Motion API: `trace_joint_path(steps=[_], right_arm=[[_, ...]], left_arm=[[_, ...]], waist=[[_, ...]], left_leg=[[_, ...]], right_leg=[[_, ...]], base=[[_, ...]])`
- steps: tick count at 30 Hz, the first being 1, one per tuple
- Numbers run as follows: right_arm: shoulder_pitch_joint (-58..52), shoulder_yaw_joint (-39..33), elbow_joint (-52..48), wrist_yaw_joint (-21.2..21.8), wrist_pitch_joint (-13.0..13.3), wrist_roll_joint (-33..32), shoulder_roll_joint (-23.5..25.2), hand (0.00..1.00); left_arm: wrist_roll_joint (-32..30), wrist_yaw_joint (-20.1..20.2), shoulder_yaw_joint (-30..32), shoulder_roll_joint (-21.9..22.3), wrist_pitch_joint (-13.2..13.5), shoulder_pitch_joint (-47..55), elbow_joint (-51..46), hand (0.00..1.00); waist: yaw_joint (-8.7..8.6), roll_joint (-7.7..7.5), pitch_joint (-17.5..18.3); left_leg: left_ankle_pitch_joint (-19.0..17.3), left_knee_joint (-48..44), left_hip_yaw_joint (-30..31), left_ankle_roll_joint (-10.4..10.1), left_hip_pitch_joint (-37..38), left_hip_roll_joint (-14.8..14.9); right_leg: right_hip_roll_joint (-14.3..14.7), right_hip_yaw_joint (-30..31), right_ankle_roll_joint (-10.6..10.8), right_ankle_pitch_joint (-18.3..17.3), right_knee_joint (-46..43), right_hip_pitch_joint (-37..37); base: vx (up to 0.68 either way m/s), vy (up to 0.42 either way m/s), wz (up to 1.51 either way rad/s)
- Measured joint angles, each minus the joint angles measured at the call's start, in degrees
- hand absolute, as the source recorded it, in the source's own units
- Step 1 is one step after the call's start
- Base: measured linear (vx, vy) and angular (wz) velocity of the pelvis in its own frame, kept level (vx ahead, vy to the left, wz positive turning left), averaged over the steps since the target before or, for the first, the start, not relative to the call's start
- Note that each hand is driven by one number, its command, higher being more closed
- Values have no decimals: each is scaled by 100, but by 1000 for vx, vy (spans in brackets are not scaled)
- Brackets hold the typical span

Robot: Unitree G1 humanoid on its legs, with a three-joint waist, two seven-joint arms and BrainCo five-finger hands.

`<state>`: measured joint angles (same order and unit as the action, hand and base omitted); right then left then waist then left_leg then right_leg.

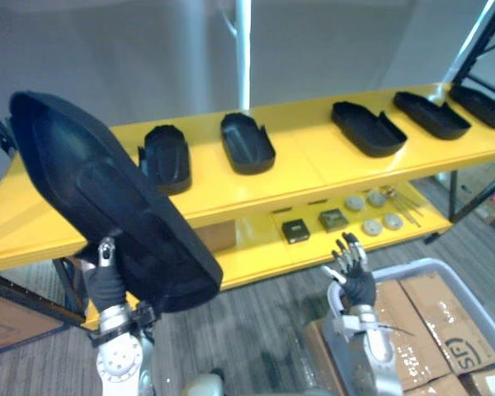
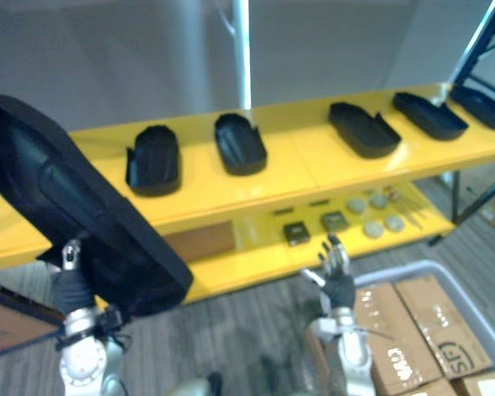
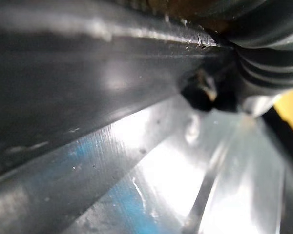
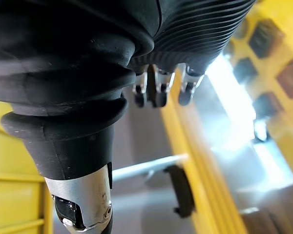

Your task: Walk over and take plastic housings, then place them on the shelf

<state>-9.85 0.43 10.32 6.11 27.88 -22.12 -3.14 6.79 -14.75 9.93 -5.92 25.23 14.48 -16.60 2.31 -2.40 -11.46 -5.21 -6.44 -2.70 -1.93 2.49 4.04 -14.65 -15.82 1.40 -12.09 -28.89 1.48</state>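
A large black plastic housing (image 1: 107, 190) hangs tilted in the air at the left, in front of the yellow shelf (image 1: 313, 169). My left hand (image 1: 106, 285) grips its lower edge, the thumb lying on the near face and the fingers behind it. In the left wrist view the housing's dark surface (image 3: 78, 87) is very close. Several smaller black housings (image 1: 247, 142) lie in a row on the top board, from one at the left (image 1: 167, 158) to the far right (image 1: 431, 114). My right hand (image 1: 355, 272) is raised before the lower board, fingers (image 4: 156, 90) straight and empty.
The lower board (image 1: 256, 256) carries two small dark blocks (image 1: 295, 230) and several round grey discs (image 1: 371, 224). A grey bin (image 1: 412, 268) with cardboard boxes (image 1: 445, 326) stands on the carpet at the lower right. A white post (image 1: 243, 49) rises behind the shelf.
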Motion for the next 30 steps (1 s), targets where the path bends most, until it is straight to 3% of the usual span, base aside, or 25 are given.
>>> trace_joint_path(steps=[2,3,5,6,7,9,12,16,18,19,21,23,25,27,30], right_arm=[[-27,-316,-270,146,4,57,-2,0],[-60,-435,-458,301,47,39,-5,0],[-195,-496,-830,551,146,-43,-13,0],[-208,-490,-922,692,204,-92,-83,0],[-198,-476,-939,780,204,-185,-154,0],[62,-261,-956,1099,172,-438,-410,0],[676,406,-922,1405,50,-648,-636,0],[1443,1416,-680,1544,41,-644,-431,0],[1494,1592,-677,1521,35,-625,-305,0],[1523,1670,-675,1379,-32,-475,-138,0],[1589,1660,-616,1187,-129,-330,-79,0],[1810,1664,-348,885,-263,-32,-279,0],[1920,1667,-90,872,-304,-5,-323,0],[1915,1680,-18,796,-188,-7,-241,0],[1777,1591,-29,554,-62,-114,-220,0]], left_arm=[[17,-66,0,-137,-1,-448,122,100],[17,-179,-9,-189,-25,-637,238,100],[11,-292,-60,-234,-93,-815,352,100],[-14,-323,-178,-143,-118,-833,432,100],[-26,-329,-258,-61,-166,-772,432,100],[-48,-388,-383,214,-214,-510,431,100],[-39,-549,-383,349,-289,-442,412,100],[-24,-675,-396,434,-289,-218,355,100],[4,-667,-395,430,-290,-154,274,100],[5,-546,-416,426,-287,-148,168,100],[9,-400,-449,401,-277,-183,121,100],[35,-247,-492,415,-273,-177,104,100],[64,-262,-494,407,-279,-167,101,100],[117,-268,-474,319,-325,-145,107,100],[-35,-247,-474,287,-462,-73,112,100]], waist=[[-91,30,-21],[-235,21,-16],[-348,-123,9],[-375,-121,37],[-351,-3,57],[-276,364,178],[-99,463,226],[190,398,236],[219,375,228],[213,261,239],[199,194,265],[285,255,265],[321,261,268],[298,12,397],[300,18,397]], left_leg=[[-20,8,130,-33,-96,159],[-26,-6,256,-101,-162,172],[-40,7,434,-266,-174,42],[-62,16,585,-368,-164,5],[-65,44,656,-385,-170,79],[97,138,692,-653,-272,347],[244,270,684,-763,-249,495],[265,181,883,-740,-253,404],[311,186,824,-674,-319,336],[495,192,388,-377,-497,186],[420,47,-457,112,-635,283],[551,-201,-695,-16,-773,340],[551,-181,-577,-16,-687,340],[552,-92,-595,-37,-636,135],[563,-19,-746,-54,-579,76]], right_leg=[[358,443,129,41,671,210],[507,729,318,168,1115,189],[541,955,385,409,1736,-1],[528,894,557,757,1834,-122],[593,766,510,730,1878,-168],[831,414,391,788,2106,-279],[987,143,317,762,2156,-466],[964,-325,216,652,2198,-821],[921,-637,214,618,2261,-1002],[732,-1259,210,557,2303,-1254],[658,-1661,209,557,2247,-1362],[576,-1726,197,522,1803,-1344],[454,-1656,156,346,1316,-1204],[309,-1475,115,323,1432,-1200],[281,-1356,238,398,1700,-1232]], base=[[24,-70,20],[41,-150,43],[73,-239,69],[83,-212,76],[133,-169,60],[230,-185,53],[192,-153,52],[118,-61,58],[83,-18,124],[74,9,177],[54,15,165],[61,50,112],[18,90,47],[7,55,11],[-18,20,-27]])
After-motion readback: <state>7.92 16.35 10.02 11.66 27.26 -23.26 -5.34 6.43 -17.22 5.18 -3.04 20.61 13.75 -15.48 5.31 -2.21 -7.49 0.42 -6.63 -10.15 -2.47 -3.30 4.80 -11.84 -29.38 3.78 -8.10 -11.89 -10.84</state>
